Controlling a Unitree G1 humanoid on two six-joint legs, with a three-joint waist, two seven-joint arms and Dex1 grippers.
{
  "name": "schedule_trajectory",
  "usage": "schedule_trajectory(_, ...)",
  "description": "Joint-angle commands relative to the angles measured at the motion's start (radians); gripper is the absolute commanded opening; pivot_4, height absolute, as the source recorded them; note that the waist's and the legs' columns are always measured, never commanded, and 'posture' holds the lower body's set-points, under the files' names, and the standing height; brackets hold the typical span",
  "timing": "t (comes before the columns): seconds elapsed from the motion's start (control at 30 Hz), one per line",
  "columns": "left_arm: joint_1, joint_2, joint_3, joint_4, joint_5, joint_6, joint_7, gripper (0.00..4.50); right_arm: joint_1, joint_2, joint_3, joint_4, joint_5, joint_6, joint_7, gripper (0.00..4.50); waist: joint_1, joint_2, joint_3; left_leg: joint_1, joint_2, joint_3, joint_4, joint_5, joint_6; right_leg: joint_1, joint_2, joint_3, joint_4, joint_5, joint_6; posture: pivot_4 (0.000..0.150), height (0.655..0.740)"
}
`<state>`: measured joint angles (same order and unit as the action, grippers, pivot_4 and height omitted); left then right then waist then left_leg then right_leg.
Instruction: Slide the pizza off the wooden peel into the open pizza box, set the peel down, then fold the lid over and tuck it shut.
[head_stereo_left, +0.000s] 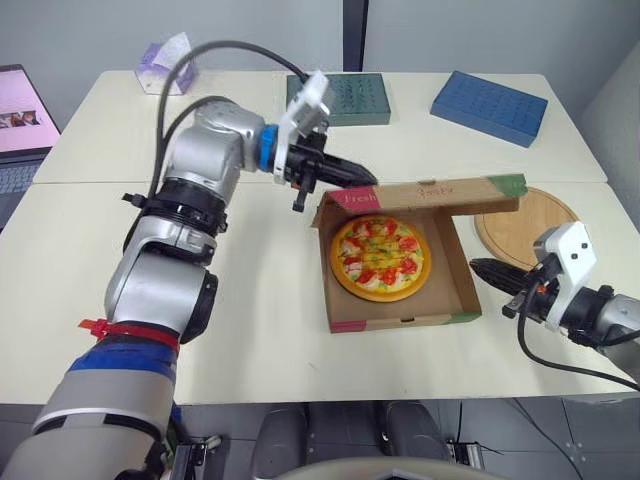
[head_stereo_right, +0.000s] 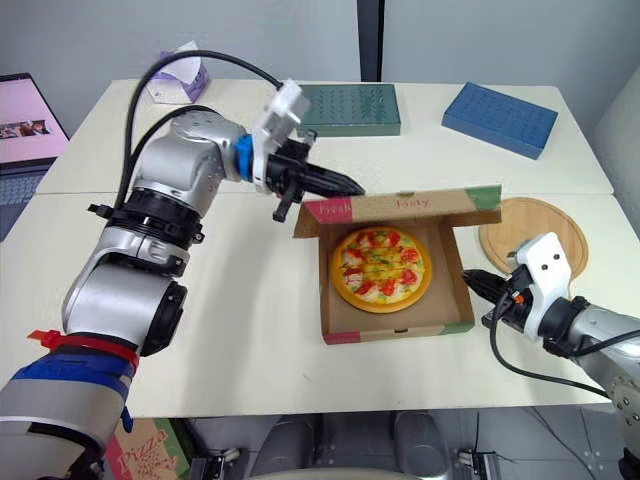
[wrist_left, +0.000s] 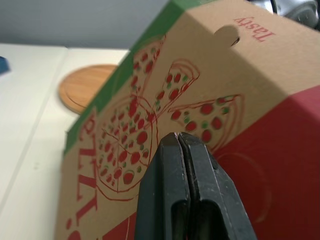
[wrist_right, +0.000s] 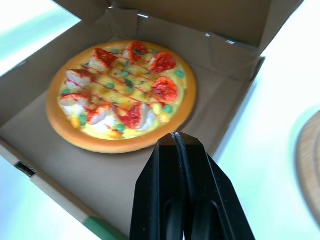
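The pizza (head_stereo_left: 380, 258) lies in the cardboard pizza box (head_stereo_left: 400, 320) on the pale counter (head_stereo_left: 250, 300), with the lid (head_stereo_left: 430, 192) half raised. The left claw (head_stereo_left: 372, 181), pressed together, meets the lid's printed outer face. The right claw (head_stereo_left: 473, 266), also pressed together, sits just beside the box's right wall. The wooden peel (head_stereo_left: 520, 225) rests on the counter near it. A laptop (head_stereo_left: 18, 115) stands at the far left, and a grey wall (head_stereo_left: 100, 30) rises behind.

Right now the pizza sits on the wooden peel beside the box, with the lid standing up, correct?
Not quite. The pizza lies inside the box, as the left eye view shows; the peel beside it is bare. The lid does stand up.
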<state>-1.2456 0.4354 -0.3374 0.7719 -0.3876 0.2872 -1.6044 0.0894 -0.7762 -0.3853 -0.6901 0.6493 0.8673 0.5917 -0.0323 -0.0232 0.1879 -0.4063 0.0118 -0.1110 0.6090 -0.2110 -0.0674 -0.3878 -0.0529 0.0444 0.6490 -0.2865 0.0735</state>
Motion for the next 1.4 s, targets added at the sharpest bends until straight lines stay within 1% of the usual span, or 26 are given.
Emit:
schedule_trajectory(0.03, 0.015, 0.025, -0.081, -0.057, -0.031, -0.041, -0.010, 0.00, 0.033, -0.038, -0.057, 0.031, -0.071, -0.110, 0.041, 0.04, 0.000, 0.000, 0.000, 0.000, 0.000, 0.000, 0.000, 0.000, 0.000, 0.000, 0.000, 0.000, 0.000, 0.000, 0.000, 0.150, 0.7400)
schedule_trajectory(0.13, 0.044, 0.047, -0.131, -0.096, -0.047, -0.053, -0.010, 0.00, 0.049, -0.051, -0.081, 0.077, -0.119, -0.205, 0.081, 0.04, -0.001, 0.000, 0.000, 0.000, 0.000, 0.000, 0.000, 0.000, 0.000, 0.000, 0.000, 0.000, 0.001, 0.000, 0.000, 0.150, 0.7400)
schedule_trajectory(0.2, 0.058, 0.060, -0.154, -0.114, -0.053, -0.065, -0.010, 0.00, 0.052, -0.060, -0.092, 0.098, -0.128, -0.231, 0.102, 0.04, -0.001, 0.000, 0.000, 0.001, 0.000, 0.000, 0.001, 0.000, 0.000, 0.000, 0.000, 0.000, 0.002, 0.000, 0.000, 0.150, 0.7400)
schedule_trajectory(0.33, 0.090, 0.076, -0.174, -0.159, -0.059, -0.072, -0.010, 0.00, 0.065, -0.115, -0.138, 0.133, -0.105, -0.213, 0.178, 0.04, 0.001, 0.000, 0.000, 0.001, 0.000, 0.000, 0.002, 0.000, 0.000, 0.000, 0.000, 0.000, 0.004, 0.000, 0.000, 0.150, 0.7400)
schedule_trajectory(0.47, 0.128, 0.095, -0.193, -0.196, -0.043, -0.093, -0.010, 0.00, 0.104, -0.151, -0.163, 0.129, -0.128, -0.231, 0.229, 0.04, 0.002, 0.000, 0.000, 0.002, 0.000, 0.000, 0.003, 0.000, 0.000, 0.000, 0.000, 0.001, 0.007, 0.000, 0.000, 0.150, 0.7400)
schedule_trajectory(0.8, 0.201, 0.106, -0.227, -0.245, -0.001, -0.126, -0.010, 0.00, 0.106, -0.167, -0.199, 0.110, -0.117, -0.216, 0.245, 0.04, 0.001, 0.000, 0.000, 0.004, 0.000, 0.000, 0.004, 0.000, 0.000, 0.001, 0.000, 0.002, 0.011, -0.001, 0.000, 0.150, 0.7400)
schedule_trajectory(0.9, 0.211, 0.100, -0.225, -0.247, 0.005, -0.132, -0.010, 0.00, 0.109, -0.177, -0.146, 0.133, -0.196, -0.255, 0.218, 0.04, 0.001, 0.000, 0.000, 0.005, 0.000, 0.000, 0.004, 0.000, 0.000, 0.001, 0.000, 0.002, 0.011, 0.000, 0.000, 0.150, 0.7400)
schedule_trajectory(1.07, 0.198, 0.085, -0.199, -0.227, 0.011, -0.129, -0.010, 0.00, 0.116, -0.188, 0.003, 0.212, -0.359, -0.364, 0.197, 0.04, 0.001, 0.001, 0.000, 0.005, 0.000, 0.000, 0.004, 0.000, 0.000, 0.001, 0.000, 0.002, 0.011, -0.001, 0.000, 0.150, 0.7400)
schedule_trajectory(1.13, 0.192, 0.082, -0.192, -0.220, 0.016, -0.134, -0.010, 0.00, 0.110, -0.191, 0.054, 0.246, -0.402, -0.399, 0.204, 0.04, 0.001, 0.001, 0.000, 0.005, 0.000, 0.001, 0.004, 0.000, 0.000, 0.001, 0.000, 0.002, 0.011, -0.001, 0.000, 0.150, 0.7400)
schedule_trajectory(1.23, 0.181, 0.081, -0.176, -0.226, 0.014, -0.125, -0.010, 0.00, 0.091, -0.174, 0.128, 0.252, -0.395, -0.412, 0.241, 0.04, 0.000, 0.001, 0.000, 0.005, 0.000, 0.001, 0.004, 0.000, 0.000, 0.001, 0.000, 0.002, 0.011, -0.001, 0.000, 0.150, 0.7400)
schedule_trajectory(1.33, 0.175, 0.082, -0.170, -0.227, 0.015, -0.124, -0.010, 0.00, 0.080, -0.162, 0.165, 0.230, -0.367, -0.400, 0.269, 0.04, 0.000, 0.001, 0.000, 0.005, 0.000, 0.000, 0.004, 0.000, 0.000, 0.001, 0.000, 0.002, 0.012, -0.001, 0.000, 0.150, 0.7400)
schedule_trajectory(1.4, 0.171, 0.089, -0.172, -0.226, 0.019, -0.129, -0.010, 0.00, 0.072, -0.144, 0.185, 0.190, -0.321, -0.372, 0.287, 0.04, 0.000, 0.001, 0.000, 0.005, 0.000, 0.000, 0.004, 0.000, 0.000, 0.001, 0.000, 0.002, 0.012, -0.001, 0.000, 0.150, 0.7400)
